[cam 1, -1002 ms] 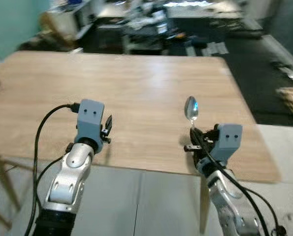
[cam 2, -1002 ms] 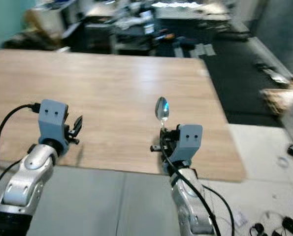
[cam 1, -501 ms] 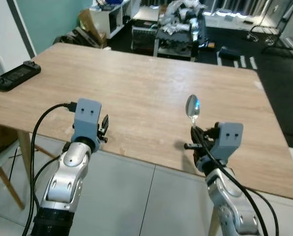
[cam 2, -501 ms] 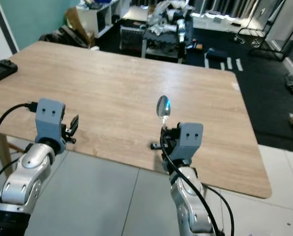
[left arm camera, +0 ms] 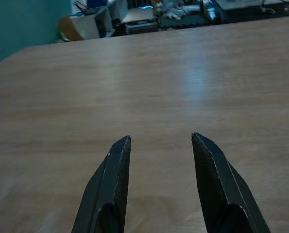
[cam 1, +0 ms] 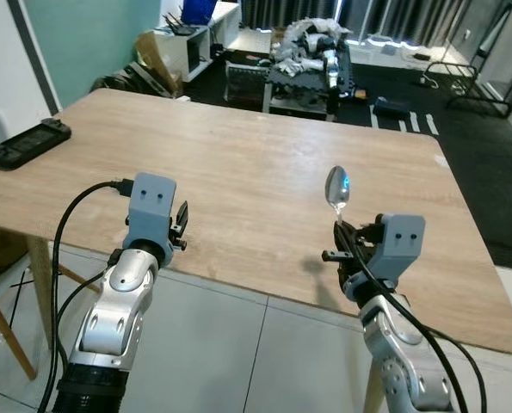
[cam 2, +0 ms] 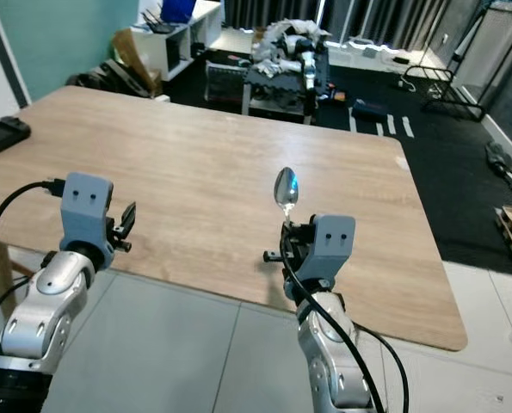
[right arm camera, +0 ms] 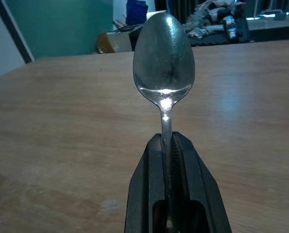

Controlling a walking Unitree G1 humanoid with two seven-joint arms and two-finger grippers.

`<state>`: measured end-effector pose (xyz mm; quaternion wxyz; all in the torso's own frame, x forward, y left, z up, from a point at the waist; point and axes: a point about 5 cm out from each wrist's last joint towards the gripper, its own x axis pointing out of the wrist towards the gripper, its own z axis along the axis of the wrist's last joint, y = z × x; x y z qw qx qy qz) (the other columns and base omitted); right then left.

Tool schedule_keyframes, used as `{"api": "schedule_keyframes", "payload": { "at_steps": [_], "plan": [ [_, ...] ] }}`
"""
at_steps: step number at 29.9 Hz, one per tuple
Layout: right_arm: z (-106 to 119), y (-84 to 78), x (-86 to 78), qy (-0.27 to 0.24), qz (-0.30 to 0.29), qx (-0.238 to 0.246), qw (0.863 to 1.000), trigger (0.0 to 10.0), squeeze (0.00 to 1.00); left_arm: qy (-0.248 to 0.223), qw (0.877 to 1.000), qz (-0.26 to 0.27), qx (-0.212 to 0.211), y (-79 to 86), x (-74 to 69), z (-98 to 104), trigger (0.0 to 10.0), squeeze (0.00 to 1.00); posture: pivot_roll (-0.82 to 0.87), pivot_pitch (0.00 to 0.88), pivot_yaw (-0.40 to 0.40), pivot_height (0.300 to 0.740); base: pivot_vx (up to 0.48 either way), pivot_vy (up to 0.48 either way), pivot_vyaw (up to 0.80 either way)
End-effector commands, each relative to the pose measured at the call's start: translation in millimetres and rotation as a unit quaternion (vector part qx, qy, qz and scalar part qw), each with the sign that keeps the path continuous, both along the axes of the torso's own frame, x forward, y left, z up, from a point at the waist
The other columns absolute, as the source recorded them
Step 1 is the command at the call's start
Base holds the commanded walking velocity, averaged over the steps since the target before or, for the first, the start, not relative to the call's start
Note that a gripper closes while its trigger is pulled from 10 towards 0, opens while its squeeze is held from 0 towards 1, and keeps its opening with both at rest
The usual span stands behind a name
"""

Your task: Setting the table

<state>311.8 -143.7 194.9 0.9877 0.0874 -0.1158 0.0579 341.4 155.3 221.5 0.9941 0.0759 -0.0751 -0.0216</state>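
Between the right gripper's (right arm camera: 167, 145) closed fingers, spoon (right arm camera: 164, 58) bowl jutting beyond the tips.

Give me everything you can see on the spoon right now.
The spoon is shiny silver metal with an oval bowl and a thin handle. The right gripper is shut on the handle, holding it with the bowl pointing up and forward above the near edge of the wooden table. Only the fingers touch it.

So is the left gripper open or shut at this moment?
Open. The left gripper shows its two black fingers spread apart over the wooden table, nothing between them.
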Motion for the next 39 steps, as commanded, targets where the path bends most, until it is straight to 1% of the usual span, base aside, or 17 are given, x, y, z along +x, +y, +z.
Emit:
{"api": "schedule_keyframes", "payload": {
  "at_steps": [1,5,10,25,30,39],
  "plan": [
    [-6,-9.1,-0.4,0.012,-0.017,0.004,1.000,10.0,0.00,0.013,1.000,-0.008,-0.001,-3.8,0.3,-6,10.0,0.00,0.10,0.136,0.063,0.740,0.450,0.000,-0.80],
    [-5,-10.3,-0.5,0.012,-0.020,0.007,1.000,10.0,0.00,0.013,1.000,-0.009,-0.002,-4.2,0.3,-6,10.0,0.00,0.10,0.135,0.063,0.740,0.450,0.000,-0.80],
    [-4,-12.1,-0.7,0.008,-0.025,0.006,1.000,10.0,0.00,0.012,1.000,-0.010,-0.002,-4.8,0.4,-6,10.0,0.00,0.10,0.135,0.063,0.740,0.452,0.000,0.00],
    [-4,-9.7,-1.2,0.006,-0.020,0.003,1.000,10.0,0.00,0.010,1.000,-0.014,-0.006,-5.8,0.2,-6,10.0,0.00,0.10,0.138,0.065,0.740,0.446,0.000,0.00],
    [-5,-10.7,-0.9,0.009,-0.025,-0.003,1.000,10.0,0.00,0.014,0.999,-0.042,-0.001,-12.9,-1.9,-6,10.0,0.00,0.10,0.138,0.065,0.740,0.052,0.000,0.00],
    [-8,-14.9,0.1,0.016,-0.040,-0.012,0.999,10.0,0.00,0.015,0.998,-0.057,-0.006,-17.4,-3.6,-7,10.0,0.00,0.10,0.141,0.064,0.740,0.000,0.000,0.00]
  ]
}}
